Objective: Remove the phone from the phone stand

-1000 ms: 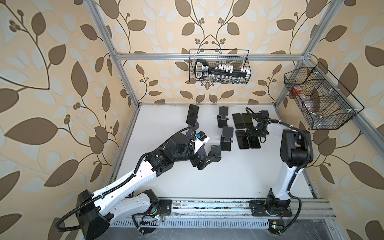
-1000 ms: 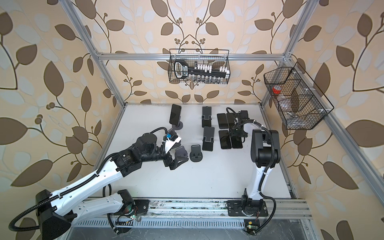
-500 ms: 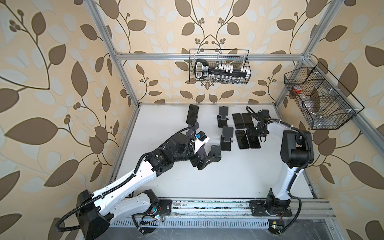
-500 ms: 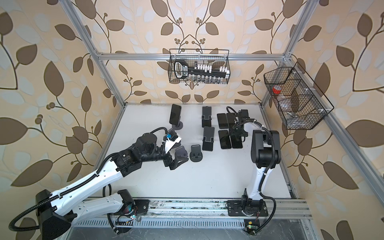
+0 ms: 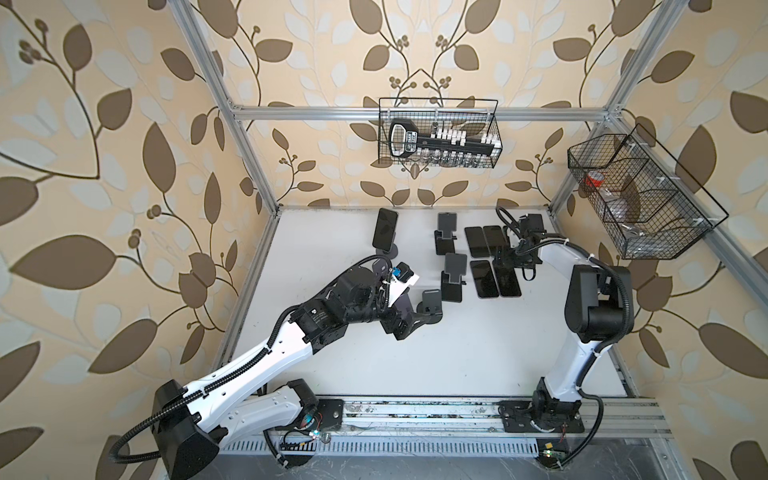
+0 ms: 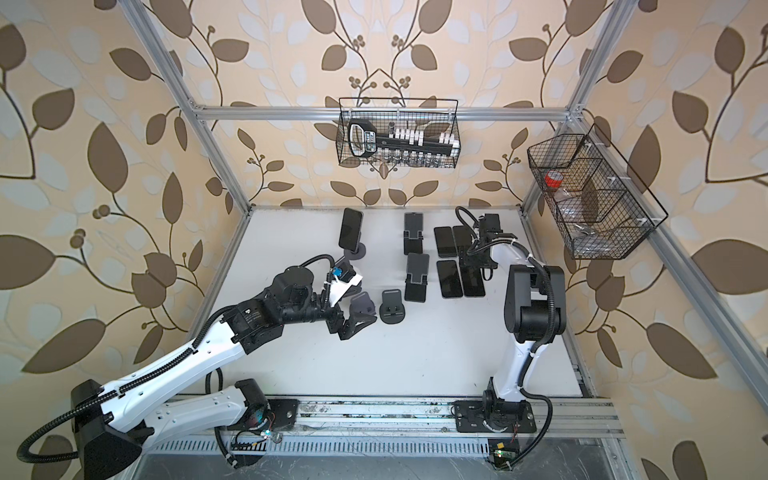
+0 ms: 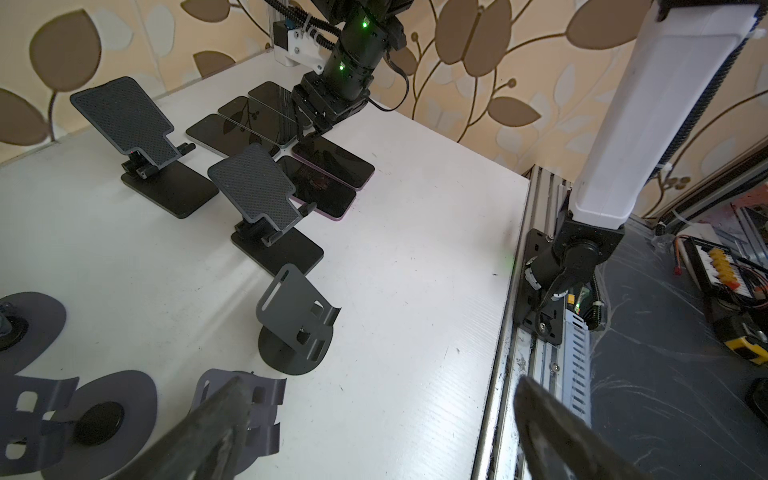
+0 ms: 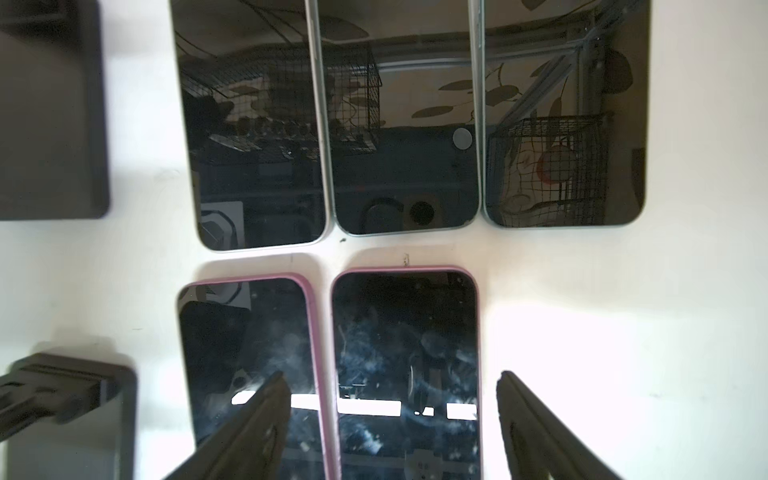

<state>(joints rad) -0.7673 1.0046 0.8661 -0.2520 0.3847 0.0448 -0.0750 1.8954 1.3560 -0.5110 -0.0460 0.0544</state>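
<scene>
Phone [image 5: 384,227] under inspection: it stands upright on the phone stand [image 5: 387,250], screen dark, at the rear left of the tabletop [image 5: 457,353] in both top views. Nothing touches the phone but its stand.

Condition of the left tool [image 7: 380,384]: released, jaws wide apart, nothing between them. It hangs high over the tabletop, well apart from the phone. One finger is well above an empty grey stand [image 7: 241,399]. An empty round-base stand [image 7: 297,324] sits near it.

Condition of the right tool [image 8: 391,374]: released, grasping nothing. Its jaws straddle a pink-cased phone [image 8: 405,332] that lies flat, screen up, with a gap showing on each side. Whether the fingertips reach the tabletop cannot be told.

Other items: a second pink-cased phone [image 8: 249,332] lies flat just beside the first. Three dark phones [image 8: 405,124] lie flat in a close row beyond them. The rear folding stand [image 5: 446,228] and the nearer folding stand [image 5: 454,270] are both empty, between the phone stand and the flat phones.
</scene>
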